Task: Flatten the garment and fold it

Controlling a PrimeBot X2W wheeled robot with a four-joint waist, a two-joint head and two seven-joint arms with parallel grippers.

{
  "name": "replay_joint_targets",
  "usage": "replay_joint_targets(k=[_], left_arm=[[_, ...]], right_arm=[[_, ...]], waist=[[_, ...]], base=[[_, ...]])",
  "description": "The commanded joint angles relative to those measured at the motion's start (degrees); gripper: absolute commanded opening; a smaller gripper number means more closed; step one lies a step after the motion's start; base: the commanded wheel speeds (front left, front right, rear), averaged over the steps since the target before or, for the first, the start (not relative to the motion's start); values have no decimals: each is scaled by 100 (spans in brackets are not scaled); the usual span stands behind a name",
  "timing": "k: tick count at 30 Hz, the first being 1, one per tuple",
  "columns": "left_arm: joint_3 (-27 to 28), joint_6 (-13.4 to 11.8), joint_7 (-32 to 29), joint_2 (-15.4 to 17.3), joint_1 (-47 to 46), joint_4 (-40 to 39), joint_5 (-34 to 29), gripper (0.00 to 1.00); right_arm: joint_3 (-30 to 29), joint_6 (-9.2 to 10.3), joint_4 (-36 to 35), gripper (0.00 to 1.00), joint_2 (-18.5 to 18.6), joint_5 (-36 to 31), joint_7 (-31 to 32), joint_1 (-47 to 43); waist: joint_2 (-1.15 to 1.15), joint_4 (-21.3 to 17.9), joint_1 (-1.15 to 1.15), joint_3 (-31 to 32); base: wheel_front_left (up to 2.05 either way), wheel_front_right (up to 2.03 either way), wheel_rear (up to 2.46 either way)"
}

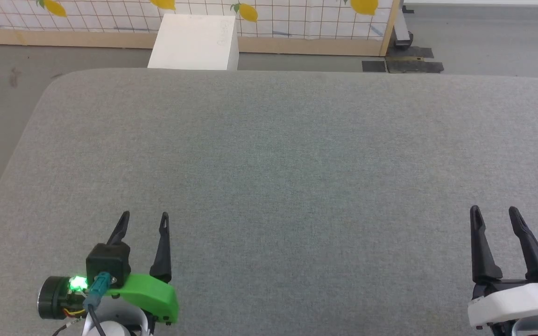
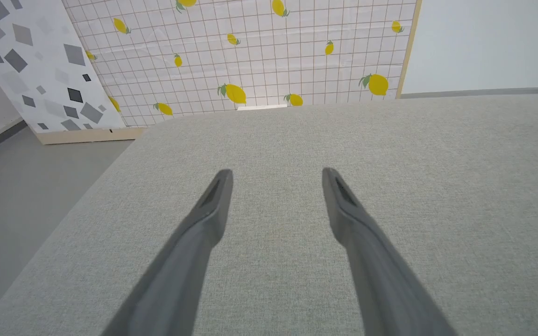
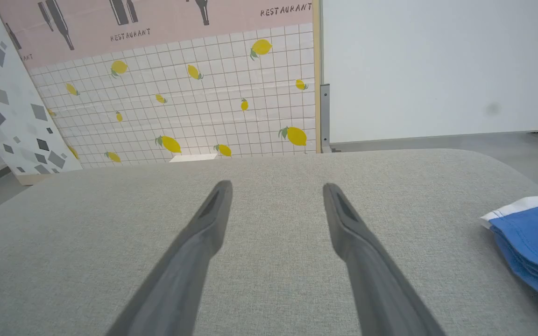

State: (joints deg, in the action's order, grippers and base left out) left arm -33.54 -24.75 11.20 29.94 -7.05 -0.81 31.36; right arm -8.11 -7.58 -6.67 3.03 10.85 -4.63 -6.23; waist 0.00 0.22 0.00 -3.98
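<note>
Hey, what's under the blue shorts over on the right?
The garment lies on the grey fabric surface. Its stacked layers hide anything beneath them, and the picture's edge cuts off the rest of it.

Reference: the table [image 1: 269,154]. The left gripper [image 1: 145,214] sits over the table's near left part and the right gripper [image 1: 494,209] over its near right part, well apart. The garment [image 3: 530,238] lies on the table near its right edge, to the right of the right gripper and not touching it. A box [image 1: 194,42] stands just behind the table's far edge, left of its middle. A panel [image 1: 297,18] runs behind the box, along the table's far side.
</note>
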Motion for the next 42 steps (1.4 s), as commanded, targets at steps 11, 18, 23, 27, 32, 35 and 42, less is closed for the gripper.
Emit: replay_joint_targets(k=[11, 18, 23, 27, 32, 35, 42], left_arm=[[-20, -25, 45, -25, -1, 54, 43, 100], [-13, 1, 47, -13, -4, 12, -3, 0], [70, 64, 17, -82, 15, 14, -83, 0], [176, 142, -20, -167, 37, 16, -181, 0], [312, 242, -67, -275, 66, 19, -308, 0], [389, 298, -93, -337, 82, 20, -379, 0], [577, 436, -158, -487, 121, 24, -554, 0]], right_arm=[[187, 9, -129, 100, -14, -191, 5, -150], [189, 0, -91, 0, 2, -174, 17, -91], [204, 0, -70, 0, 3, -197, 28, -73], [224, 0, -47, 0, 2, -226, 42, -50], [249, 1, -16, 0, 2, -263, 60, -21], [263, 1, 1, 0, 1, -283, 70, -5], [298, 2, 43, 0, 0, -334, 95, 35]], waist=[[0, 77, 0, -27], [0, 79, 0, -24], [0, 77, 0, -12], [0, 74, 0, 1], [0, 69, 0, 18], [0, 67, 0, 28], [0, 61, 0, 51]], base=[[0, 0, 0], [0, 0, 0], [0, 0, 0], [0, 0, 0], [0, 0, 0], [0, 0, 0], [0, 0, 0]])
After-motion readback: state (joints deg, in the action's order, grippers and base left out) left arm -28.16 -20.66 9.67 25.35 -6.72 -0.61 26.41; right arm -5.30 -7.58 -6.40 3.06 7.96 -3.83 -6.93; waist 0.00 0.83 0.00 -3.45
